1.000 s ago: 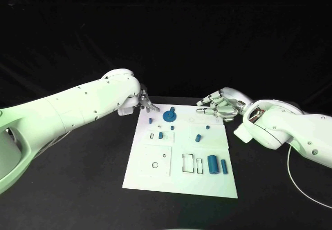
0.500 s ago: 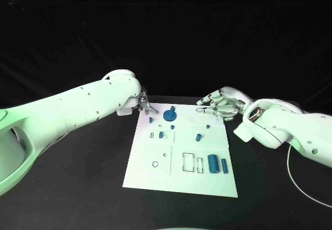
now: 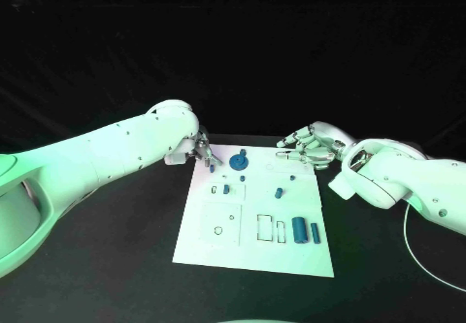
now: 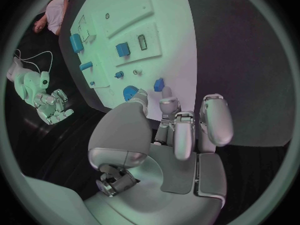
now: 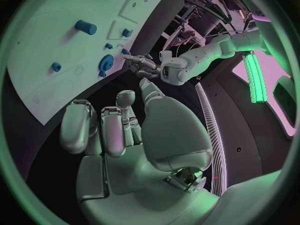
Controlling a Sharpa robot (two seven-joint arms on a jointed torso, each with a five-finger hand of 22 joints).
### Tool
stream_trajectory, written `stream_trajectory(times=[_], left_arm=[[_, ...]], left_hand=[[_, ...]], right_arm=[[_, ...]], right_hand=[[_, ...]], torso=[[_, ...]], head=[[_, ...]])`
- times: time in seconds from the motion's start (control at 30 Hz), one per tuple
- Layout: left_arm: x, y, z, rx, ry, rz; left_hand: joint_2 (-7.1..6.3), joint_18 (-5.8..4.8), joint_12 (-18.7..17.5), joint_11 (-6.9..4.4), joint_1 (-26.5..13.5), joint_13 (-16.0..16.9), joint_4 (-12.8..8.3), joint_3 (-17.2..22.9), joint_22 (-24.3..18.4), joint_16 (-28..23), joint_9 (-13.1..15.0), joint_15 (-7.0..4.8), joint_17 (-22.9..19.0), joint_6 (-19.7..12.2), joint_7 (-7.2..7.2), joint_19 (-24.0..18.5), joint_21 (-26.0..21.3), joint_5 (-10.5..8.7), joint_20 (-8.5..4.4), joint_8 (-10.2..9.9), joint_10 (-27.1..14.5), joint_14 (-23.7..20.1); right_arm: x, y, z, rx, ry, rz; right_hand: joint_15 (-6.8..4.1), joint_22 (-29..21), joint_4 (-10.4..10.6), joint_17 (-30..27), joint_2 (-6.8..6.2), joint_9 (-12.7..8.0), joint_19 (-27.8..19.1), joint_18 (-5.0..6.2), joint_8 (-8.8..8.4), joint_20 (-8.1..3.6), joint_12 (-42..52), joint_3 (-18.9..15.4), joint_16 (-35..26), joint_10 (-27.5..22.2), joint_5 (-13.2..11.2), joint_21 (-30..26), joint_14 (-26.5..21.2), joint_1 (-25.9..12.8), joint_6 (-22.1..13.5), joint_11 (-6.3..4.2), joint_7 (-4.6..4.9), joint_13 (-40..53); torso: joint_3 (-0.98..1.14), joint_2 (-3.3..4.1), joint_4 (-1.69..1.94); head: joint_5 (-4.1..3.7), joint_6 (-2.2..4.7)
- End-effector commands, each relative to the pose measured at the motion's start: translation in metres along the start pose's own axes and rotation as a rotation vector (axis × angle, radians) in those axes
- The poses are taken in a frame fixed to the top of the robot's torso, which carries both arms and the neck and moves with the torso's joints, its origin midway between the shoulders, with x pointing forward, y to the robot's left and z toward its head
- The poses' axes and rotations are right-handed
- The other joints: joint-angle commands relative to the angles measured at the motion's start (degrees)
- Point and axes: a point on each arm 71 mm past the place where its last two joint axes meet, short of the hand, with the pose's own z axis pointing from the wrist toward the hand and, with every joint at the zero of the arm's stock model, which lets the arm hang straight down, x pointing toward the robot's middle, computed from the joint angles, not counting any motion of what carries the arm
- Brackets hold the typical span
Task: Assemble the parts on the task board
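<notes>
L hand (image 3: 202, 152) & R hand (image 3: 309, 146) over task board (image 3: 254, 252) far edge, fingers apart, empty.

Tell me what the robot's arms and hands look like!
Both arms are big, smooth, rounded white shells dotted with small dark screw holes. The left arm and right arm each end in a silver metal hand with chunky fingers made of jointed segments: the left hand and the right hand. A thin white cable trails beside the right arm.

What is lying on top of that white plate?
Small blue parts lie scattered on the task board, including a gear. The left hand covers its far corner.
</notes>
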Motion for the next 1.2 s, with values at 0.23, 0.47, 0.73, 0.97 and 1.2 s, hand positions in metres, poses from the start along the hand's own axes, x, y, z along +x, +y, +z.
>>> stream_trajectory(times=[0.23,0.47,0.73,0.97,1.2], left_arm=[[0.0032,-0.0020,0.0010,0.023,0.040,0.005],[0.0032,-0.0012,0.0019,0.021,0.038,0.001],[0.0033,-0.0007,0.0028,0.021,0.043,-0.002],[0.0043,-0.0014,0.0043,0.020,0.048,-0.002],[0.0053,-0.0017,0.0053,0.022,0.051,-0.002]], left_hand=[[1.53,-0.45,0.8,-0.16,1.2,0.6,-0.1,-0.3,1.6,0.3,-0.5,-0.45,15.1,0.8,-0.19,0.6,0.6,0.17,-0.06,0.0,0.8,6.0],[1.83,-0.49,1.3,-0.21,2.0,1.1,-0.2,-0.3,1.8,0.3,-0.7,-0.49,15.1,1.0,-0.24,0.7,0.8,0.16,-0.11,-0.1,1.2,6.0],[2.81,-0.51,1.4,-0.25,3.8,1.2,-0.4,0.3,1.9,0.3,-1.1,-0.54,15.1,1.2,-0.27,0.8,0.8,0.22,-0.18,-0.2,1.3,6.0],[3.24,-0.52,1.5,-0.26,4.6,1.3,-0.4,0.6,2.0,0.3,-1.3,-0.55,15.1,1.2,-0.27,0.8,0.9,0.24,-0.19,-0.3,1.3,6.0],[3.40,-0.52,1.5,-0.27,5.1,1.3,-0.5,0.8,2.0,0.3,-1.4,-0.55,15.1,1.2,-0.28,0.8,0.8,0.25,-0.19,-0.4,1.3,6.0]], right_arm=[[0.0010,0.0008,0.0000,-0.009,0.009,-0.011],[0.0009,0.0008,0.0001,-0.009,0.008,-0.011],[0.0006,0.0004,0.0001,-0.008,0.006,-0.011],[0.0009,0.0007,0.0003,-0.009,0.007,-0.011],[0.0010,0.0009,0.0005,-0.010,0.007,-0.011]], right_hand=[[0.11,-0.1,0.0,0.0,0.19,0.1,-0.4,0.86,0.40,-0.06,0.2,-0.2,-0.2,-0.2,0.4,-0.3,2.7,0.6,0.2,-0.07,0.04,0.0],[0.09,-0.1,0.0,-0.1,0.28,0.1,-0.4,0.86,0.47,-0.08,0.2,-0.3,-0.2,-0.3,0.4,-0.3,2.7,0.7,0.3,-0.09,0.02,-0.1],[0.09,-0.1,0.0,-0.1,0.28,0.1,-0.4,0.86,0.47,-0.08,0.2,-0.3,-0.2,-0.3,0.4,-0.3,2.7,0.7,0.3,-0.09,0.02,-0.1],[0.09,-0.1,0.0,-0.1,0.28,0.1,-0.4,0.86,0.47,-0.08,0.2,-0.3,-0.2,-0.3,0.4,-0.3,2.7,0.7,0.3,-0.09,0.02,-0.1],[0.09,-0.1,0.0,-0.1,0.30,0.1,-0.4,0.86,0.50,-0.08,0.2,-0.3,-0.2,-0.3,0.5,-0.3,2.7,0.7,0.3,-0.09,0.02,-0.1]], torso=[[0.00,0.03,0.04],[0.00,0.01,0.00],[-0.01,0.00,-0.05],[-0.01,0.04,0.01],[0.01,0.02,0.05]], head=[[-0.06,-0.07],[-0.07,-0.05],[-0.20,-0.19],[-0.29,-0.27],[-0.39,-0.36]])
